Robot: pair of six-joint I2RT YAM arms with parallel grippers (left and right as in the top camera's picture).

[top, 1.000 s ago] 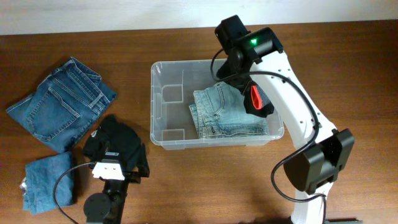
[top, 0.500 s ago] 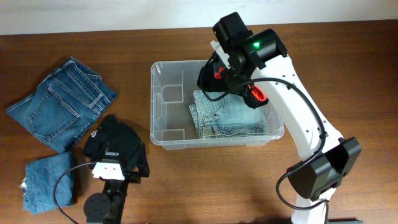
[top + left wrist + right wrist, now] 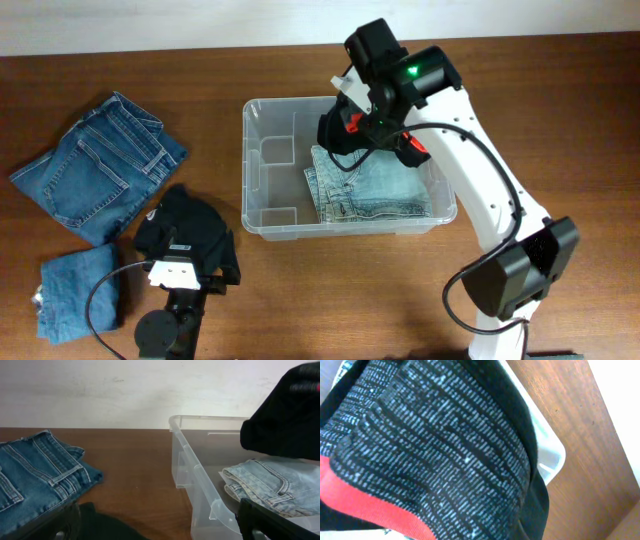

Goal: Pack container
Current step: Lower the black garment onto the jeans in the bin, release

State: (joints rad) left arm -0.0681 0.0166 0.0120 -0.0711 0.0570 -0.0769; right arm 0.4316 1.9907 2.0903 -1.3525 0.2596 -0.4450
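Observation:
The container (image 3: pixel 262 218) is a clear plastic bin in the middle of the table, also in the left wrist view (image 3: pixel 192 477). Folded light blue jeans (image 3: pixel 375 190) lie inside it (image 3: pixel 277 485). My right gripper (image 3: pixel 357 124) hovers over the bin's back half, shut on a black knitted garment with red trim (image 3: pixel 336 132). That garment fills the right wrist view (image 3: pixel 445 455), hiding the fingers, and hangs above the jeans (image 3: pixel 285 420). My left gripper (image 3: pixel 160 532) rests open near the front left, above a black garment (image 3: pixel 190 228).
Folded dark blue jeans (image 3: pixel 100 165) lie at the far left, also in the left wrist view (image 3: pixel 35 470). A smaller folded denim piece (image 3: pixel 75 290) sits at the front left. The left arm's wrist shows at the front edge.
My right arm has moved slightly left with the black garment, staying over the bin's back right part. The left arm has not moved.

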